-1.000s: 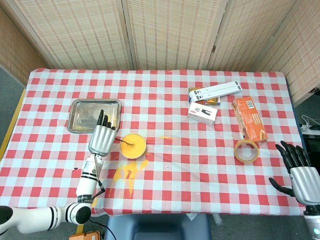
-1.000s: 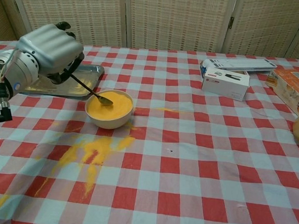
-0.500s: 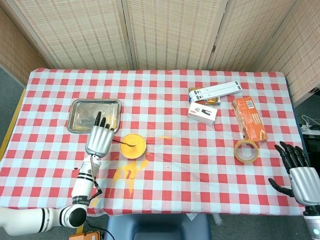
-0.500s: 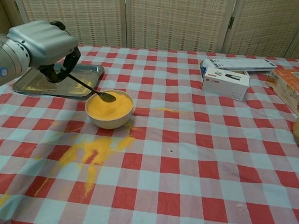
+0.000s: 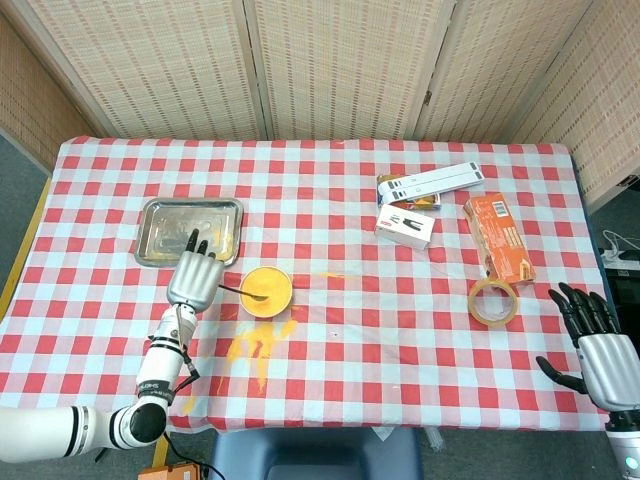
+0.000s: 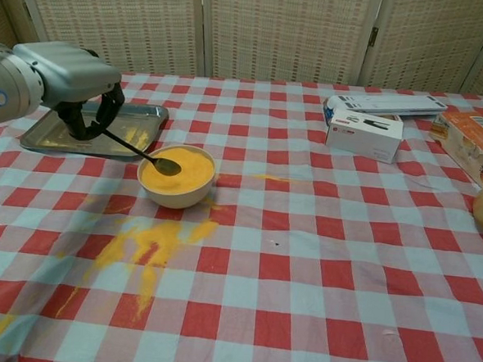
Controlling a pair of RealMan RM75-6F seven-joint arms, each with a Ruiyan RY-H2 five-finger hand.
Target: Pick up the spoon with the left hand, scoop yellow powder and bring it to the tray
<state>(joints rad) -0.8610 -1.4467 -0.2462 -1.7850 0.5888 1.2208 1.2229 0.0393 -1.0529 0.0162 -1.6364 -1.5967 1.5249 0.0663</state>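
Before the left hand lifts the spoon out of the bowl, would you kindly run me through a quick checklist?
1. Left hand holds the spoon by its handle: ok.
2. Spoon tip rests in the yellow powder in the bowl: ok.
3. Spoon loaded with powder: cannot tell.
4. Tray lies just behind the bowl, nothing standing between them: ok.
5. Tablecloth clean: not ok, spilled powder lies in front of the bowl.
6. Right hand far away, holding nothing: ok.

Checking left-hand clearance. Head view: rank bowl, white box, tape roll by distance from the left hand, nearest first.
From the left hand:
1. Bowl of yellow powder, right beside it.
2. White box, mid-table, past the bowl.
3. Tape roll, far right of the table.
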